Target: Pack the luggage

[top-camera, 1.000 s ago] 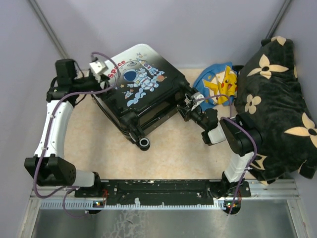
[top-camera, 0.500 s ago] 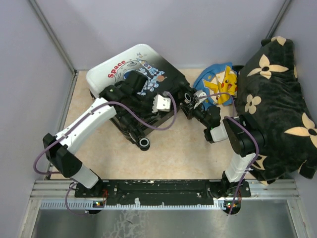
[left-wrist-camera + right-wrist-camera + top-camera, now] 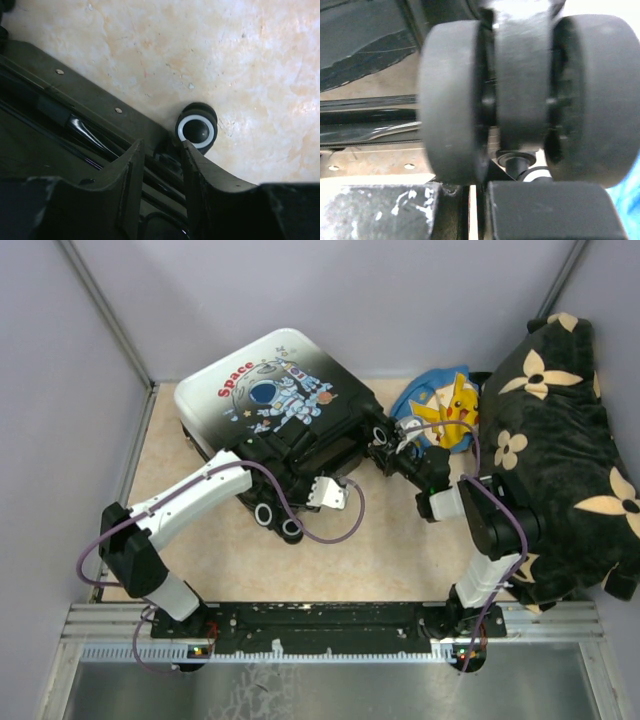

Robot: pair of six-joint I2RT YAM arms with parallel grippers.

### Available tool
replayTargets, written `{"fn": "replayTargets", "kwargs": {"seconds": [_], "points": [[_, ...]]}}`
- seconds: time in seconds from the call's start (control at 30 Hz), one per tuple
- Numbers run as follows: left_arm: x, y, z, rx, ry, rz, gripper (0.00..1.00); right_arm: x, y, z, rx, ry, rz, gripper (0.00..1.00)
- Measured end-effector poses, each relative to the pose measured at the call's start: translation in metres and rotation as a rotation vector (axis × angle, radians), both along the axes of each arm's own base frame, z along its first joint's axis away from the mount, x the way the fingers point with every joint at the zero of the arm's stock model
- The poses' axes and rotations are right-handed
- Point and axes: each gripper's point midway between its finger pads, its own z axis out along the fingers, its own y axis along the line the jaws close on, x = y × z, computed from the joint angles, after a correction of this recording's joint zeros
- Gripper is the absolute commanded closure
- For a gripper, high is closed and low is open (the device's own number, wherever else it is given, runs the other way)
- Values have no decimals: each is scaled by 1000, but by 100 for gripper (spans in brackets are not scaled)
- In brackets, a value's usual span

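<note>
At the near edge of the luggage [image 3: 270, 400] the left pincer [image 3: 161, 150] hung part-open, empty. Best centred before closing. The right pincer [image 3: 388, 447] sat close against a wheel; grip could not be told.

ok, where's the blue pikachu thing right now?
Top view: the blue Pikachu-print item lies at the back of the table, right of centre, between the suitcase and the black flowered cushion.

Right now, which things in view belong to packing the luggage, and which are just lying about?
Job:
- luggage
- left pincer, beside its white-ringed wheel
- right pincer, up against its twin wheel

Lying about:
- blue Pikachu-print item, untouched
- black flower-patterned cushion, far right
</note>
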Motion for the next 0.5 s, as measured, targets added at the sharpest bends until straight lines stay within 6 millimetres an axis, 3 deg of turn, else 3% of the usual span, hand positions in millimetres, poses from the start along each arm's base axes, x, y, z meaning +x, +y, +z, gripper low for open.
{"fn": "replayTargets", "kwargs": {"seconds": [0.17,0.37,0.5], "points": [[1,12,-4,59,-26,-24,62,14,-18,1,-24,0,-33,100],[7,18,-5,95,-64,-40,66,18,-24,1,-54,-30,5,100],[5,21,-8,112,-75,-49,68,42,-37,2,-53,-59,6,100]]}}
